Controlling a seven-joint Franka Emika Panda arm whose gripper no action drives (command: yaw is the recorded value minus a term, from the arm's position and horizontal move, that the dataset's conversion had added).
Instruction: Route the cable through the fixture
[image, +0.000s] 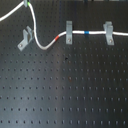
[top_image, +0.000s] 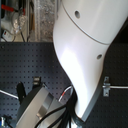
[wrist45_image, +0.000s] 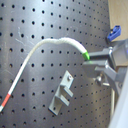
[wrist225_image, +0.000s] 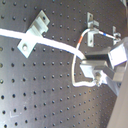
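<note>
Perforated black board (image: 65, 95), one, bearing everything in the first exterior view. Robot arm (top_image: 87, 55), one, its white housing filling most of the second exterior view and hiding the work beneath. Cable (image: 47, 44), one, white, with coloured bands: it enters from the first exterior view's left, rises to a green band (image: 28, 4) at the upper edge, drops past the fixture, dips low, then climbs through a red band (image: 59, 38) and runs level through a blue band (image: 87, 33) toward the first exterior view's right. Grey clips, three in all: the fixture (image: 25, 39), set diagonally on its long foot at the first exterior view's left, and two squarer clips (image: 68, 31) (image: 108, 32), both already carrying the cable. The cable passes just beside the fixture, apparently not between its prongs; exact contact cannot be told. Gripper (wrist45_image: 91, 61), one, closed narrowly on the cable at the green band in the first wrist view, with the fixture (wrist45_image: 62, 93) near below it and empty. Step in hand, by judgement: carrying the held length toward the fixture. The next move calls for lining the cable over the gap between the prongs and lowering it in, keeping slack.
</note>
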